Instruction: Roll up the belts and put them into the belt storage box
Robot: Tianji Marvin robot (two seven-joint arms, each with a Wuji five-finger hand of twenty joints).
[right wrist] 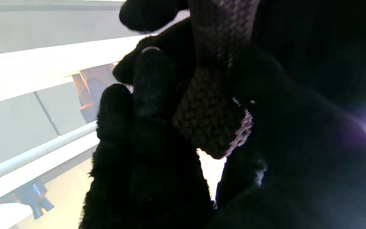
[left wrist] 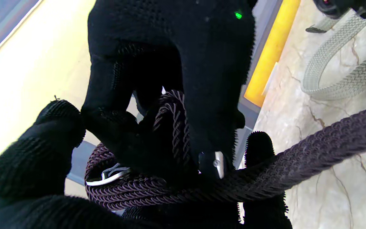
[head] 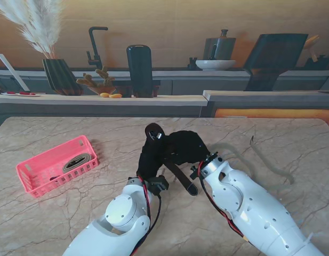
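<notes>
Gripping a dark braided belt (left wrist: 176, 187) between left hand (head: 151, 158) and right hand (head: 186, 146) above mid-table, coiling it partway, tail (head: 183, 180) trailing nearer to me. Sitting well apart to the left: pink storage basket (head: 31, 176) holding one rolled belt (head: 76, 161). Lying right on the marble table (head: 271, 136): a pale woven belt (left wrist: 338, 71).

Black-gloved right hand (right wrist: 265, 152) closed around a dark braided belt (right wrist: 208, 114), woven strap running off the frame edge and folding into a thick bend between the fingers (right wrist: 116, 127). Small braid strands glinting at the fold. Behind, pale blurred horizontal bars and a bright glare.
</notes>
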